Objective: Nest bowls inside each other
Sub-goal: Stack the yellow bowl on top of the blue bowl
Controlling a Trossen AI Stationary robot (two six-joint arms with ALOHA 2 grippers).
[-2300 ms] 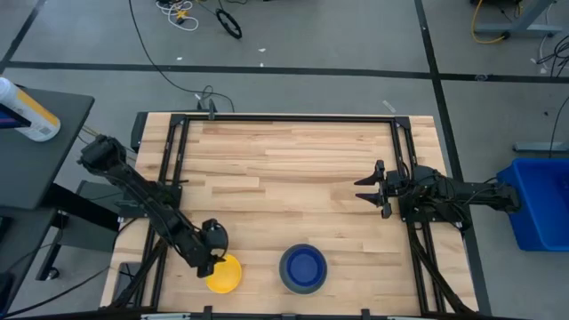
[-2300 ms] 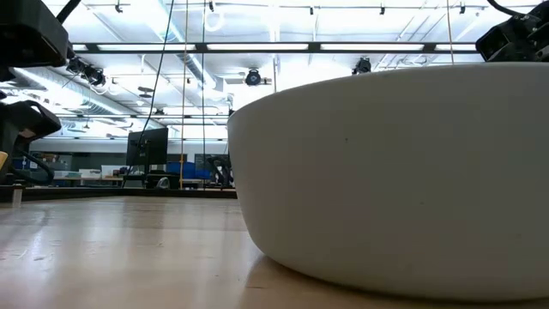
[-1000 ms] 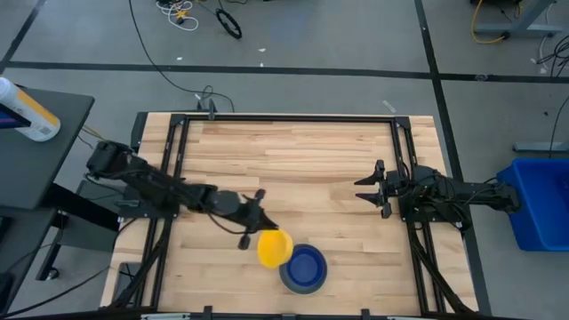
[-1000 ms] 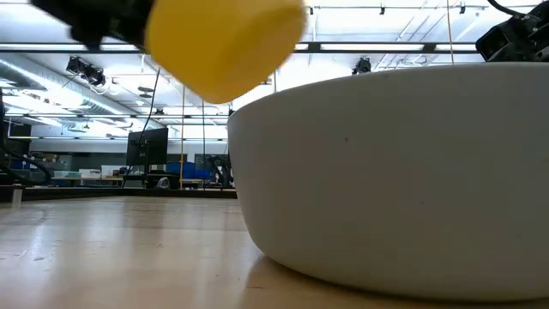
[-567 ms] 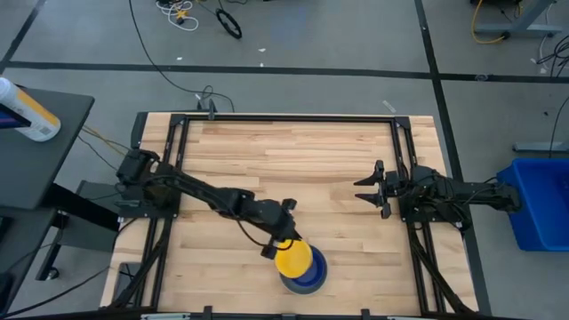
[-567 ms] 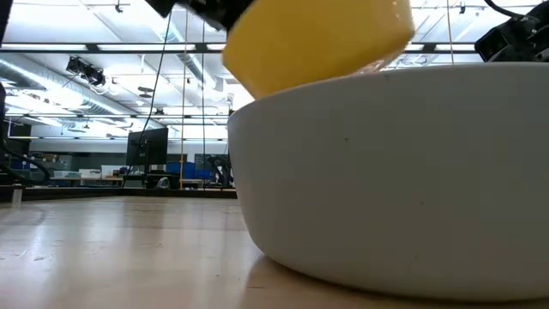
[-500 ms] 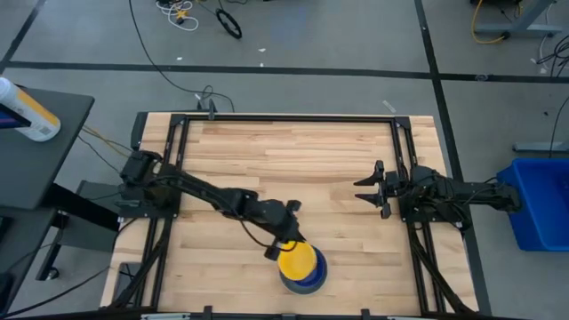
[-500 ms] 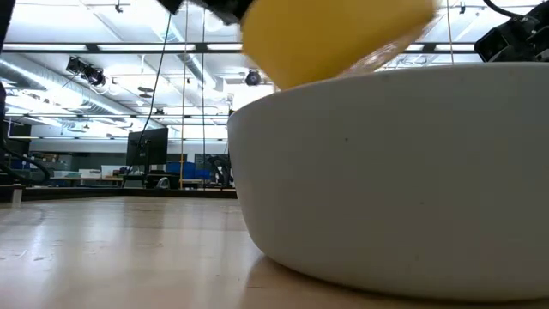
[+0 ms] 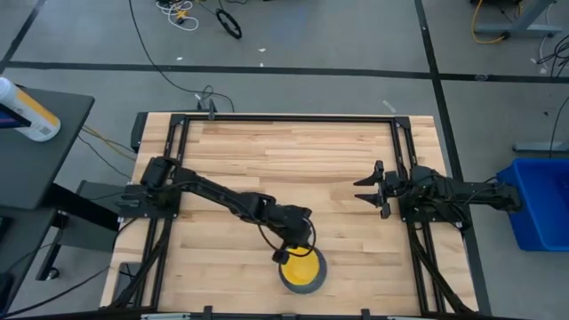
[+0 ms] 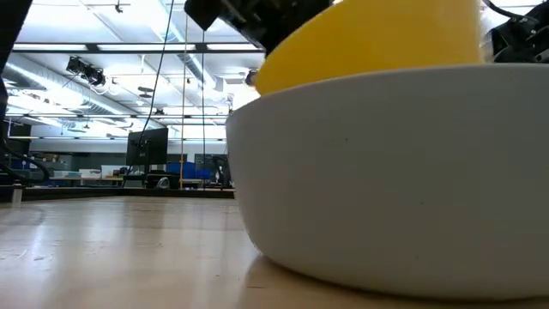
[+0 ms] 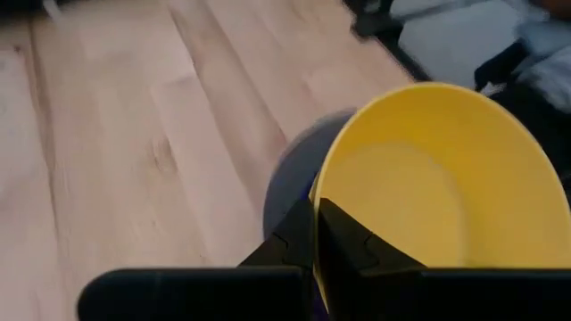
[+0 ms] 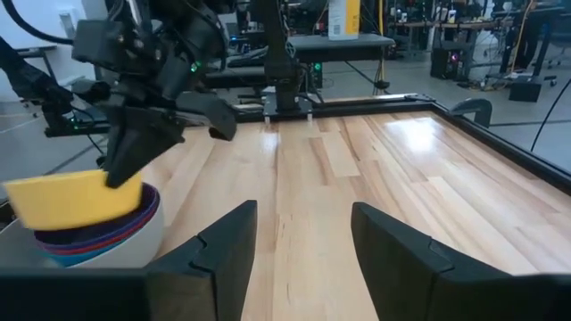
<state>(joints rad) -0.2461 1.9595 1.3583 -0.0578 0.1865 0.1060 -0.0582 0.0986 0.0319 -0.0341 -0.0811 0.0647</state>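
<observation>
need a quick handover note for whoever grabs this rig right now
Left claw: shut on the rim of the yellow bowl, holding it over the stack.
Right claw: open, empty, waiting at the table's right side.
Stack: grey bowl outermost, blue and red rims showing inside it, near the table's front edge.
Done: other bowls nested.
Left: seat the yellow bowl, release, pull the arm away.

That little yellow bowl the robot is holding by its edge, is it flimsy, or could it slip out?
The small round yellow plastic bowl probably is stiff: pinched at one rim spot by the left hand, it keeps its round shape. It seems light, hanging from that single pinch. Smooth plastic might slip, and it hangs slightly tilted above the stack in the large grey bowl.
</observation>
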